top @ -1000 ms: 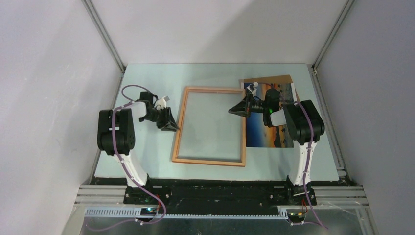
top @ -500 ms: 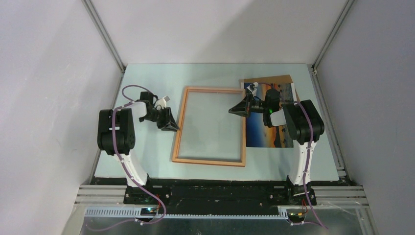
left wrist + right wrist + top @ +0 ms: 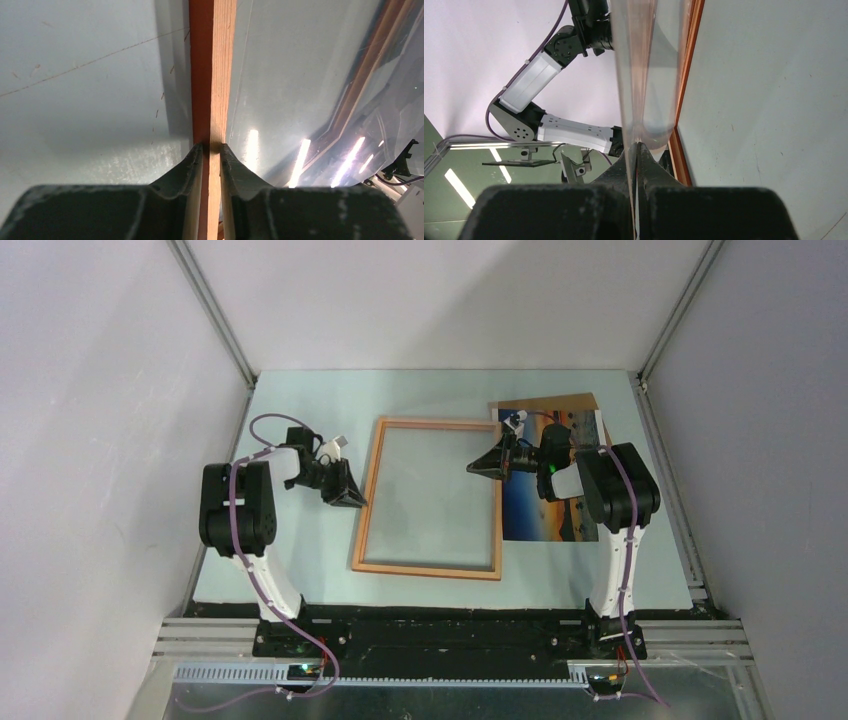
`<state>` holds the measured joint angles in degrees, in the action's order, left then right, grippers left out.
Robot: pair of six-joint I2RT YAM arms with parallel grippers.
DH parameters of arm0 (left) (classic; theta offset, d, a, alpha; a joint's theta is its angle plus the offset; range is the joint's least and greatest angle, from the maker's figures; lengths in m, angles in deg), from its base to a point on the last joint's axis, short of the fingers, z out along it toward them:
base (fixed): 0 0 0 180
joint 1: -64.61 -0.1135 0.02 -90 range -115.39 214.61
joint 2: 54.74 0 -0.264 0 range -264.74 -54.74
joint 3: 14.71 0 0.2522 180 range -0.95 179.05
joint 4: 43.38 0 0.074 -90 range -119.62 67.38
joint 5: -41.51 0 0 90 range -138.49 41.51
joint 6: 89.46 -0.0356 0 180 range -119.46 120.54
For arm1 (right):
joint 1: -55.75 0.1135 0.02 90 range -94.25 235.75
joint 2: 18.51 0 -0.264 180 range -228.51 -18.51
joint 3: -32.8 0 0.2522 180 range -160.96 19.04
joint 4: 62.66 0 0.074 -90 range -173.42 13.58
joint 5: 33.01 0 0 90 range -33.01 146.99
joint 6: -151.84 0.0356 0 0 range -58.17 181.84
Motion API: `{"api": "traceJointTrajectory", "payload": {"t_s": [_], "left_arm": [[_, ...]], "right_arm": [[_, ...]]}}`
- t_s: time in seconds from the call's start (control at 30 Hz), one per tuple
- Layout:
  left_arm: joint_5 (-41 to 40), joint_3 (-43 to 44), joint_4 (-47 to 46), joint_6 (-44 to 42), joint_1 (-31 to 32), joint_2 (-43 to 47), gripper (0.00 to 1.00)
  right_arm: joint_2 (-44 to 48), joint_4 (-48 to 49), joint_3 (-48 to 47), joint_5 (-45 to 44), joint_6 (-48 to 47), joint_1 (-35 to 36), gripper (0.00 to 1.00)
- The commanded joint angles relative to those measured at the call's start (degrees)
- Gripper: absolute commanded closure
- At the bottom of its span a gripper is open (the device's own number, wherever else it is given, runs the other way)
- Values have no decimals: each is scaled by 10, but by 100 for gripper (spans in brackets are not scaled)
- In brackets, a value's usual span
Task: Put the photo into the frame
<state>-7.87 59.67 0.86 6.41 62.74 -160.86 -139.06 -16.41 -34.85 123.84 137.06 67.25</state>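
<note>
left gripper (image 3: 210, 149) clamps the left rail of the one frame (image 3: 428, 568) in the middle. right gripper (image 3: 481, 467) is pressed together on the frame's thin clear pane at its right side. the one photo (image 3: 540, 515) lies just right of the frame, on one brown backing board (image 3: 565, 402), not yet inserted.

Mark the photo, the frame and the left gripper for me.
photo (image 3: 545, 518), top view, its lower part.
frame (image 3: 425, 569), top view, near rail.
left gripper (image 3: 211, 148), left wrist view, between the fingertips astride the frame's rail.
</note>
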Motion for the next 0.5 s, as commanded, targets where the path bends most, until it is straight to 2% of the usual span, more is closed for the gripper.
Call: {"api": "traceJointTrajectory", "payload": {"t_s": [0.0,0.47], "left_arm": [[2,-4,-8,-17,5,-3,79],[5,-5,-8,-17,5,-4,80]], "right_arm": [[-6,46,0,1,7,4,100],[-16,58,0,1,18,9,100]]}}
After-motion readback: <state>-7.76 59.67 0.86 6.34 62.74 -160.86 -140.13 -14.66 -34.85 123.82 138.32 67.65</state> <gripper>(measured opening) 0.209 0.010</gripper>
